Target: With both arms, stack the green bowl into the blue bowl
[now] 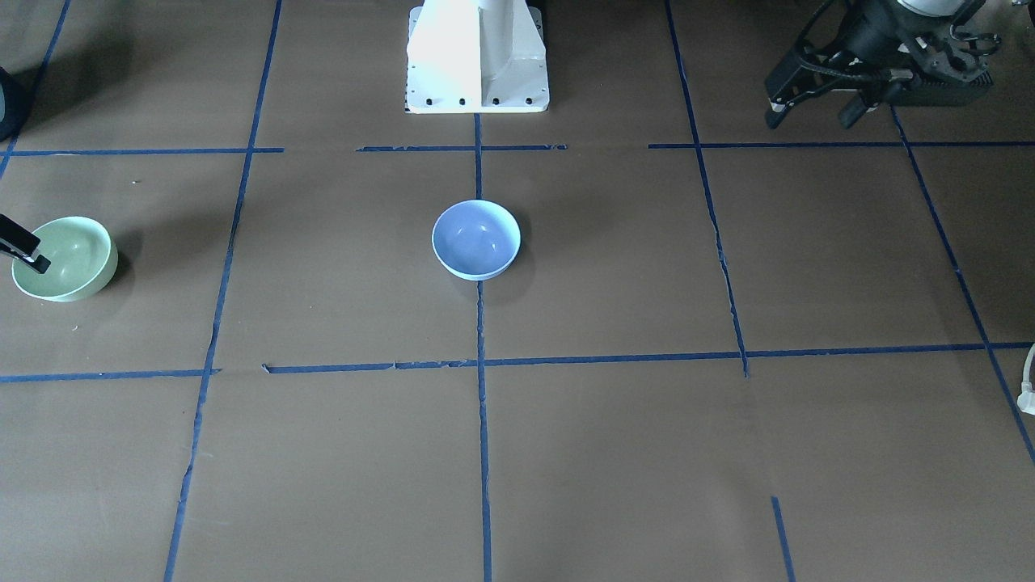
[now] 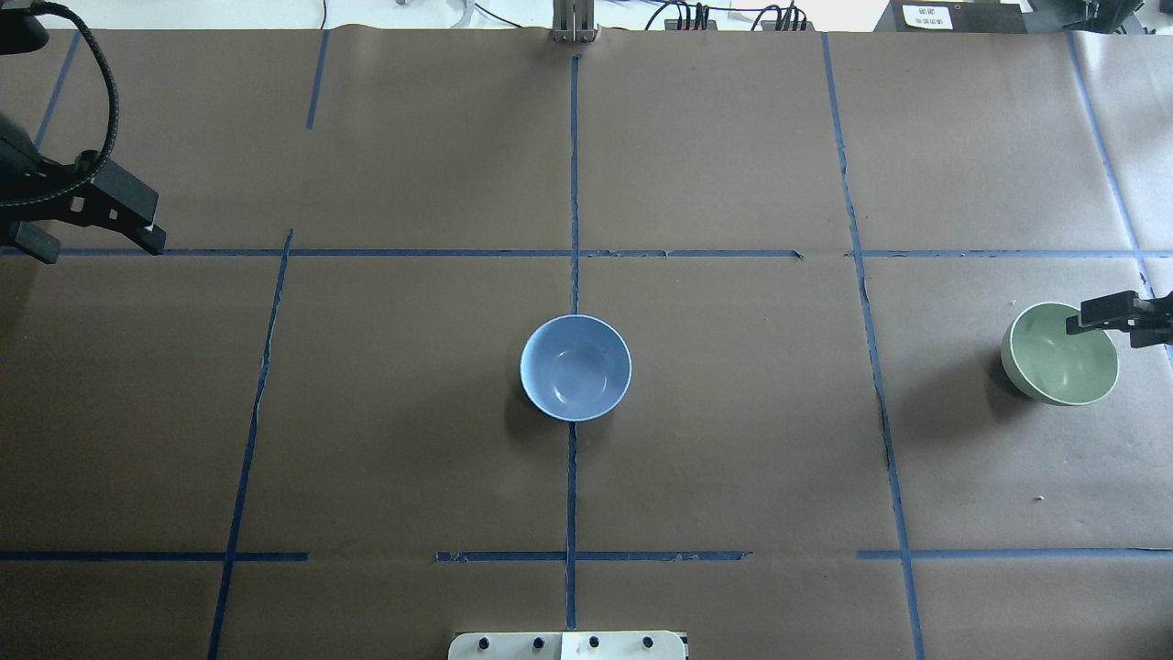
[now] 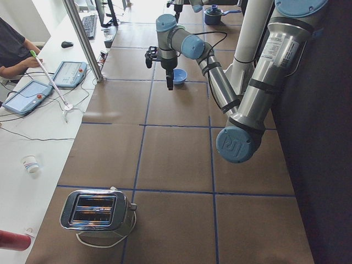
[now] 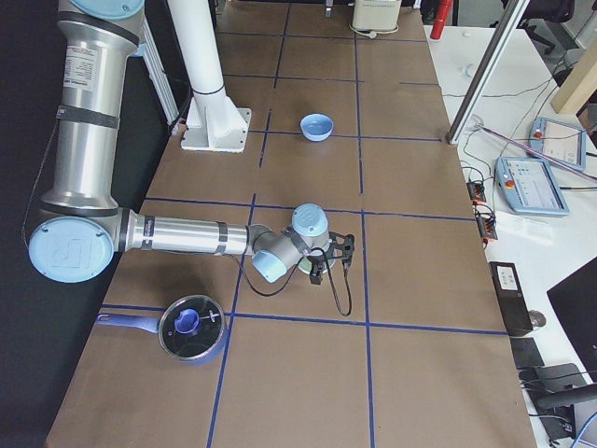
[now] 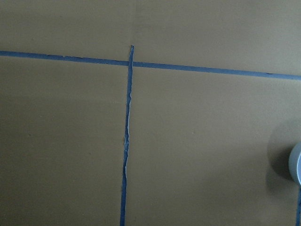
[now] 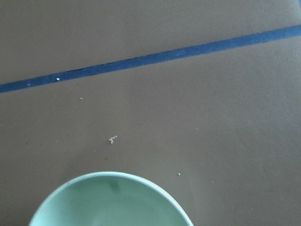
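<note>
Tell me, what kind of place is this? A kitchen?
Most likely a robot lab, not a kitchen. The left arm and the right arm reach over a table gridded with blue tape, and control tablets lie on the bench beside it.

Blue bowl (image 2: 575, 368) sits upright at centre; green bowl (image 2: 1054, 371), seemingly upright, well apart.

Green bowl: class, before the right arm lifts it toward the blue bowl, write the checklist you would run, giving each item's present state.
1. The right gripper is over the green bowl at its rim: ok.
2. Its jaws are closed on that rim: not yet.
3. The green bowl is empty: ok.
4. The blue bowl is upright and empty: ok.
5. The left gripper is away from both bowls, jaws open: ok.
</note>
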`<state>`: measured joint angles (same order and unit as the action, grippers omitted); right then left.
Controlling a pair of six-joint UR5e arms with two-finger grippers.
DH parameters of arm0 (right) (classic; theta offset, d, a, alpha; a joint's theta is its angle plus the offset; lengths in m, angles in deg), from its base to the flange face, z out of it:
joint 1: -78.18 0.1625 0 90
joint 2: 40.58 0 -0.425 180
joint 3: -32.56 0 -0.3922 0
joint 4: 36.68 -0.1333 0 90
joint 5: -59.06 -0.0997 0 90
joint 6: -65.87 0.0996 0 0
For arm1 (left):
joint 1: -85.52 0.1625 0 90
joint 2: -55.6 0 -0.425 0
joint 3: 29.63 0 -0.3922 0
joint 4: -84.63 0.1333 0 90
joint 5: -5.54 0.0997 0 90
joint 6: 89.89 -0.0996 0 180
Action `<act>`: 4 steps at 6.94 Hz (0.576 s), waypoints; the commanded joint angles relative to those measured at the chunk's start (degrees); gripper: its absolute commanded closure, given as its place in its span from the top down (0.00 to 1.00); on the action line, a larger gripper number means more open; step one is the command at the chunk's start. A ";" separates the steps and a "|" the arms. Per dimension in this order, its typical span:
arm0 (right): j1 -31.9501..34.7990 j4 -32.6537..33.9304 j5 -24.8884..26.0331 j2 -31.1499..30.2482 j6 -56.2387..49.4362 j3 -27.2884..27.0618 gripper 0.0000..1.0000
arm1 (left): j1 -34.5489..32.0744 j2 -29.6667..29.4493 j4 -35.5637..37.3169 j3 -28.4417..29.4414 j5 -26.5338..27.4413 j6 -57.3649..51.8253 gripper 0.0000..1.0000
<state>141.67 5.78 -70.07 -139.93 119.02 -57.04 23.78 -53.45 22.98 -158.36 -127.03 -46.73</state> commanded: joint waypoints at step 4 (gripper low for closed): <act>-0.56 -0.36 -0.24 -0.49 0.65 1.54 0.00 | -0.93 0.33 0.13 -0.12 0.12 -0.54 1.00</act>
<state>141.12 5.42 -70.08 -140.46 119.56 -55.40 23.14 -53.16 23.10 -158.47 -126.98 -47.26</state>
